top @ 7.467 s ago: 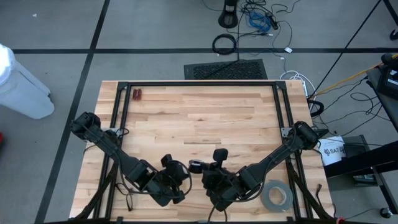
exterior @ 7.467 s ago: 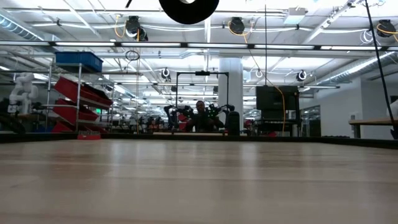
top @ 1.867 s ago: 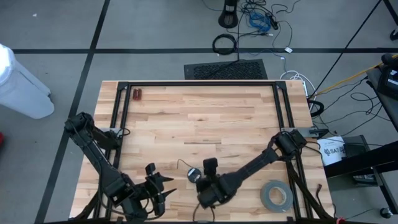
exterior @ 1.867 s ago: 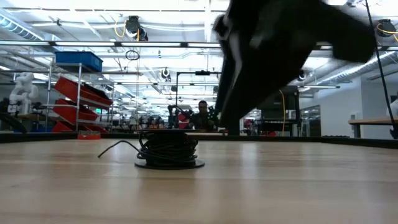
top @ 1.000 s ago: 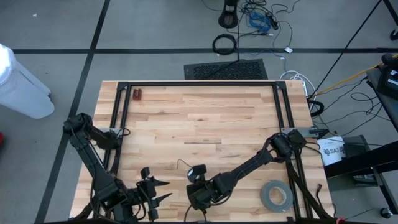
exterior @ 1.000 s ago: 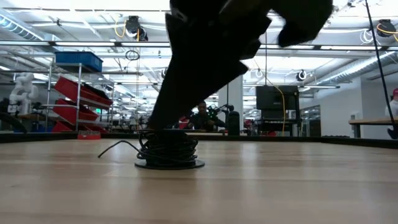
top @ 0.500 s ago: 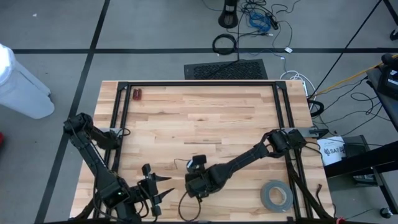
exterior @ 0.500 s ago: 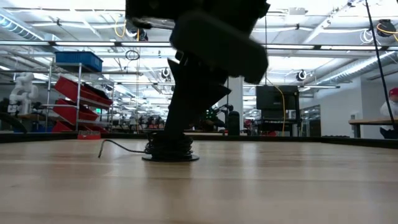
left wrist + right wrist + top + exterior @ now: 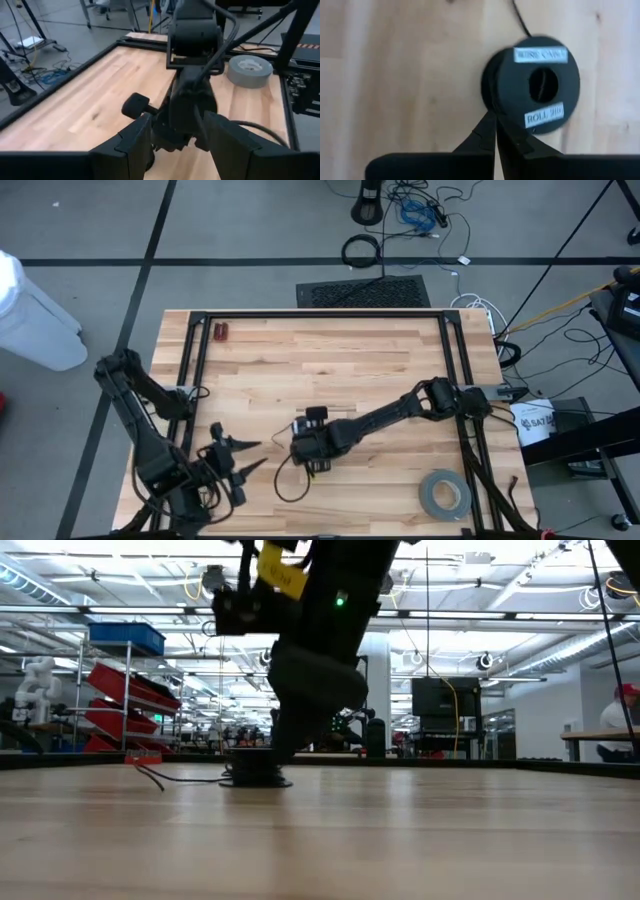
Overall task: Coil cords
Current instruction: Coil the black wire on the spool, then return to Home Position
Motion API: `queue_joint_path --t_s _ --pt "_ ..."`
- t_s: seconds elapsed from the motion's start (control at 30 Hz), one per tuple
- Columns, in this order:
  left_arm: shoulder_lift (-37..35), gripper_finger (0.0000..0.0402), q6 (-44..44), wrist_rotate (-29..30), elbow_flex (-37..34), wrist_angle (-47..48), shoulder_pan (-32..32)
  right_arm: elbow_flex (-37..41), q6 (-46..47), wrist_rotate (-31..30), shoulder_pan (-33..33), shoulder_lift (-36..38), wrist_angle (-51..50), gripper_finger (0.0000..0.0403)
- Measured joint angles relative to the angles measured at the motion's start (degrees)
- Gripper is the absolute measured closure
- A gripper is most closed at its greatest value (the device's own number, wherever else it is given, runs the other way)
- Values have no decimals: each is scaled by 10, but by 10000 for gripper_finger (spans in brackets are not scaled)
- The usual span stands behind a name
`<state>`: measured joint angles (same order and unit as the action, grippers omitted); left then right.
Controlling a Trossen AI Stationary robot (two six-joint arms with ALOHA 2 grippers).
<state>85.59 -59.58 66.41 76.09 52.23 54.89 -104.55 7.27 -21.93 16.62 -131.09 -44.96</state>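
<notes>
Black cord (image 9: pixel 532 92) wound on a labelled spool; right gripper (image 9: pixel 495 131) fingers pressed together against it, left gripper (image 9: pixel 232 458) spread.

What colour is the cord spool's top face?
Black, with small white labels; the spool shows best in the right wrist view.

Cord spool (image 9: pixel 532 90): in the high view the right gripper (image 9: pixel 307 448) covers it.
Spool labels: blurry; they can be read only in part.
Loose cord end (image 9: pixel 283 484): too thin to follow all the way.
Right arm in the low view: cut off at the top.
Left gripper (image 9: pixel 172 142): fingertips in full sight in the high view.
</notes>
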Motion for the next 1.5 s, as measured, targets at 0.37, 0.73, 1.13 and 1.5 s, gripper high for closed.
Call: queue_joint_path --t_s 0.37,0.73,1.13,1.5 --pt "-39 212 0 38 0 100 -3 0 29 27 14 99 -90 403" --pt "-57 230 39 68 0 120 -37 0 124 -23 128 290 -245 403" --pt "-116 394 251 12 0 56 -130 130 135 -102 209 491 -260 403" --pt "-99 398 642 -260 -63 -419 -264 505 64 -111 210 712 157 403"
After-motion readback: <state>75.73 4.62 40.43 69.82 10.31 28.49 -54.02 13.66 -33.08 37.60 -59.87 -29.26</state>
